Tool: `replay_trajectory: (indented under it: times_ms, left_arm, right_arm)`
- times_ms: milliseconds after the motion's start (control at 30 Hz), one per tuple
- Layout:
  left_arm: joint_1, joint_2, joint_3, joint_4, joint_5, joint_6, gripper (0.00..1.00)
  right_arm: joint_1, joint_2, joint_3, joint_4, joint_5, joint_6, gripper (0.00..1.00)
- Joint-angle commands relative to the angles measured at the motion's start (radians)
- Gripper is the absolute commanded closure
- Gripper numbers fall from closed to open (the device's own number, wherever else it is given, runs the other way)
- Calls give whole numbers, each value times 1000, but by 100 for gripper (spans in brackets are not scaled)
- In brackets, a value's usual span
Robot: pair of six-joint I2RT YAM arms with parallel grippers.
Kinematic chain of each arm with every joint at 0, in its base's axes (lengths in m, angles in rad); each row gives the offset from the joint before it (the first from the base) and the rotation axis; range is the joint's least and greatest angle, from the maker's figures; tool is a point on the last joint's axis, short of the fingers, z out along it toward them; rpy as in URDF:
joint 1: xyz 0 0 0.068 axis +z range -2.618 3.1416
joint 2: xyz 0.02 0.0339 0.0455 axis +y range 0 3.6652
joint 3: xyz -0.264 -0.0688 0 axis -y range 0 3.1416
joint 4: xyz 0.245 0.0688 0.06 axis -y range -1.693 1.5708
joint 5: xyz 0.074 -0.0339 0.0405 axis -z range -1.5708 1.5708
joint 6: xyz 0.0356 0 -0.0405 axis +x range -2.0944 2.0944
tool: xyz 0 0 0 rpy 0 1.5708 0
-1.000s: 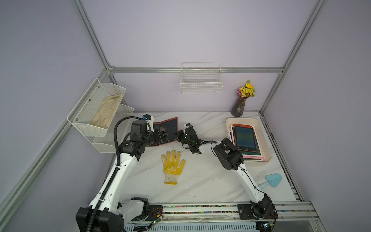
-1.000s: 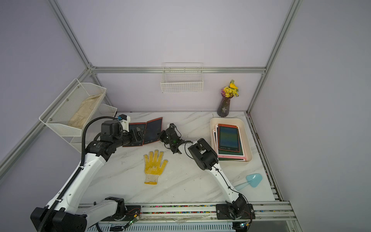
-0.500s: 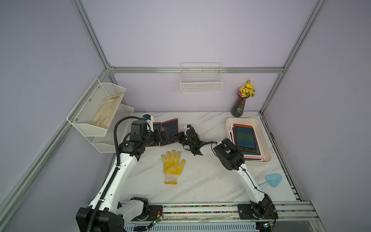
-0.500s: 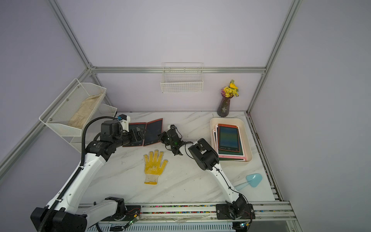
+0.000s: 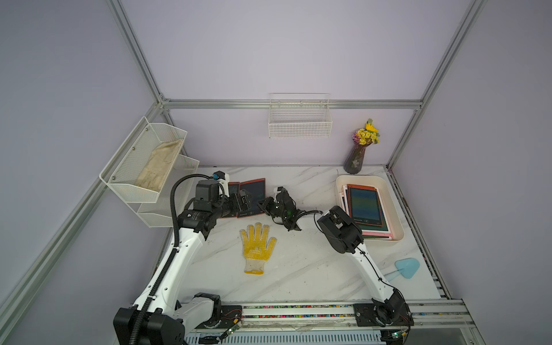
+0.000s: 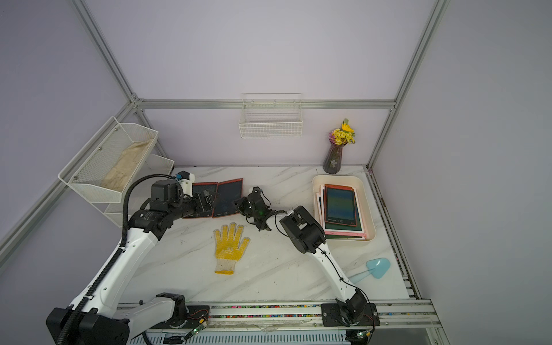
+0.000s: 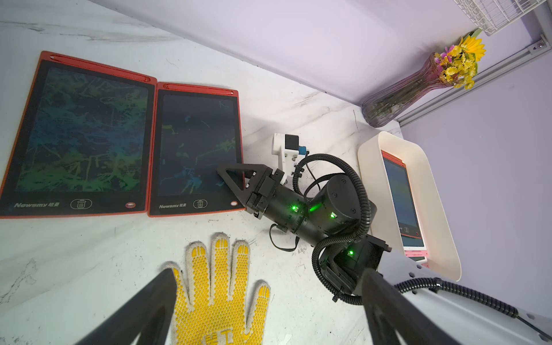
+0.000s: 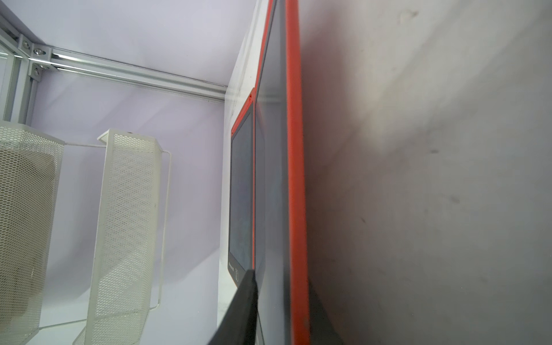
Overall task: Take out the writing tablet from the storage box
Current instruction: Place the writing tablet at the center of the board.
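Compared with a second ago, the tablet [image 5: 253, 195] is lying a shade lower and flatter, edge to edge with the other tablet [image 5: 233, 188], and the right gripper [image 5: 263, 206] has sunk with it. In both top views the pair is resting screen-up at the back left of the table [image 5: 298, 268], well apart from the box [image 5: 395, 209] at the right, where a stack [image 5: 365, 204] is waiting. The left gripper [image 5: 242, 199] is hovering over the other tablet, fingers spread wide and holding nothing. In the left wrist view the tablet [image 7: 195, 149] is running its long axis from front to back, pen-slot end pointing at the back wall, logo and button end pointing at the glove [image 7: 218, 292]. The right gripper [image 7: 231, 179] is reaching over its outer long edge near the button end. In the right wrist view the red edge is passing between the jaws, one finger [image 8: 243, 307] lying over the screen, and I cannot tell whether it is pinching or just off. The tablet is looking thin, stiff and light, with a slick, mark-prone screen, so it is probably best taken by the red frame along a long edge. Lying flat, it is likely needing an edge tipped up first.
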Motion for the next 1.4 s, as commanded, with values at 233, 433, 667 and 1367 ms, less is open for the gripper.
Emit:
replay_trajectory:
  times_ms: [233,433,667,1367]
  left_arm:
    - [7,-14,-35,35,21,12,5]
    - [8,-13,-39,34,23,12,5]
    - [9,-6,-39,35,25,10,5]
    - [9,-3,-37,39,28,5,5]
  right_arm:
    - [8,37,74,-151,28,-22,58]
    - [8,59,161,-282,72,-55,56]
    - [8,54,182,-359,109,-71,55]
    - [13,13,131,-488,164,-115,48]
